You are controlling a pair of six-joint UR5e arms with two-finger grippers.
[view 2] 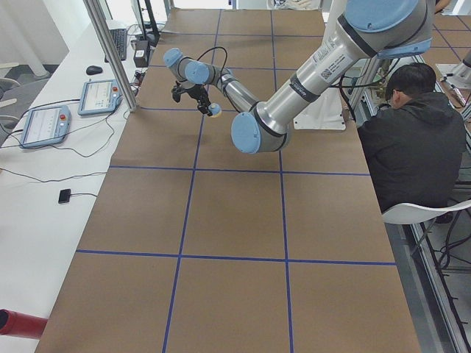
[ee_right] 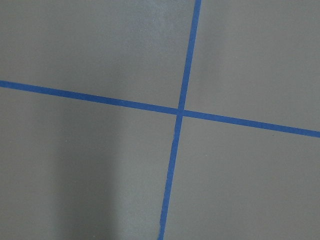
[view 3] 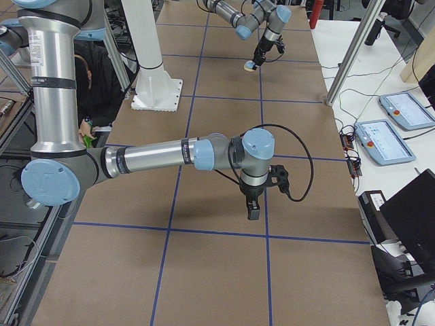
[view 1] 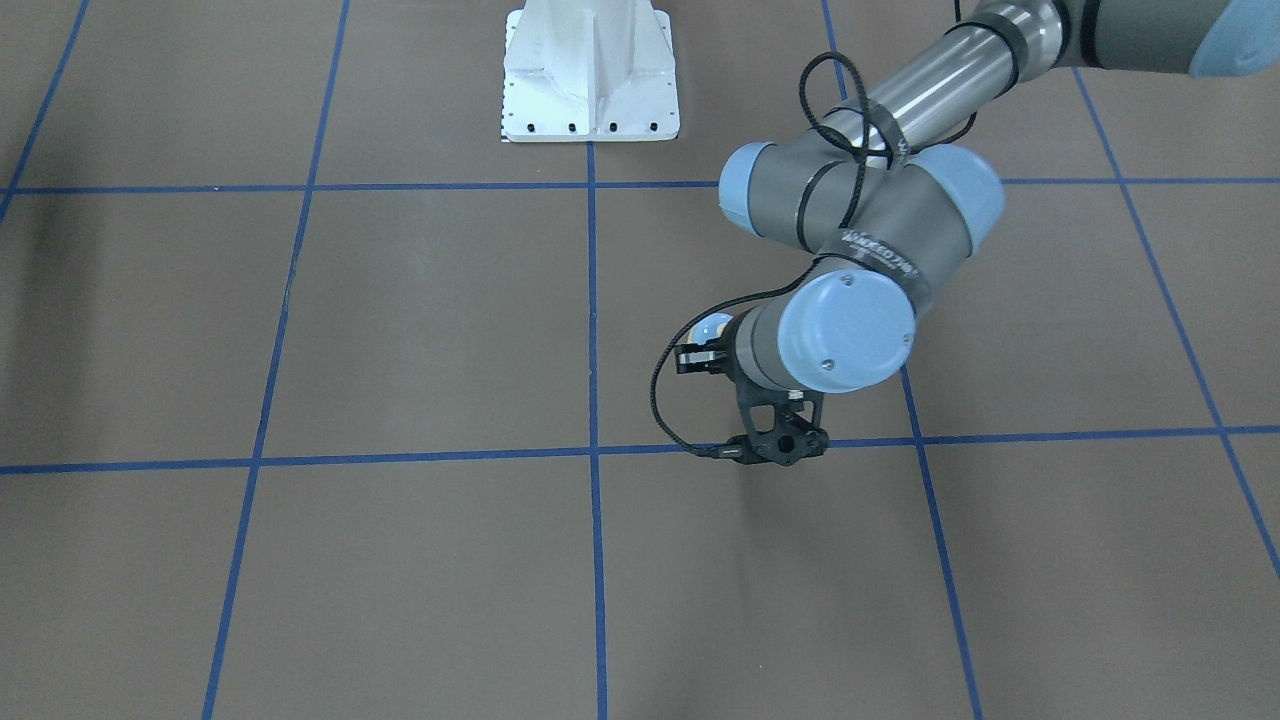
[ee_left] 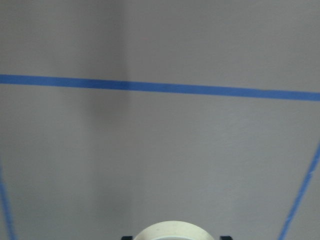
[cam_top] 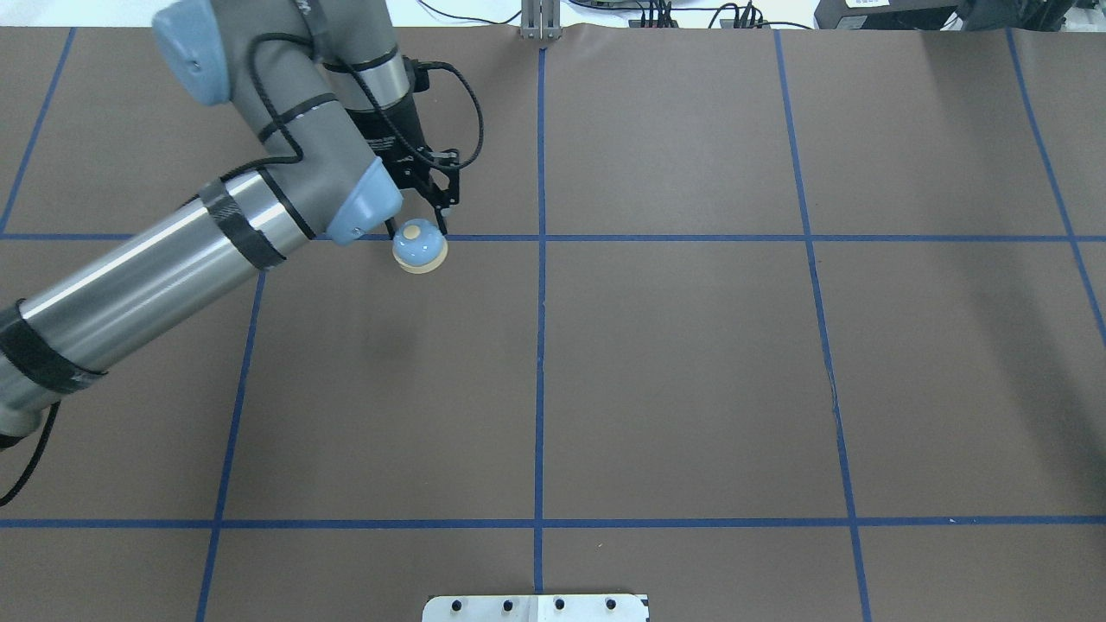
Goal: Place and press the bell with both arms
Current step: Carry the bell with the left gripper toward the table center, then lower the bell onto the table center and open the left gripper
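The light-blue bell (cam_top: 420, 248) with its cream base and cream button sits between the fingers of my left gripper (cam_top: 431, 230), which is shut on it, well above the brown table near a blue tape line. It also shows in the front-facing view (view 1: 712, 326) beside the left gripper (view 1: 699, 356). The left wrist view shows only the bell's cream rim (ee_left: 172, 231) at the bottom edge. My right gripper (view 3: 253, 212) shows only in the right side view, pointing down over the table far from the bell. I cannot tell whether it is open or shut.
The white bolted pedestal (view 1: 590, 75) stands at the robot's side of the table. Blue tape lines (cam_top: 539, 345) divide the brown surface into squares. A seated person (view 2: 408, 140) is beside the table. Control tablets (view 2: 44, 125) lie on the side bench.
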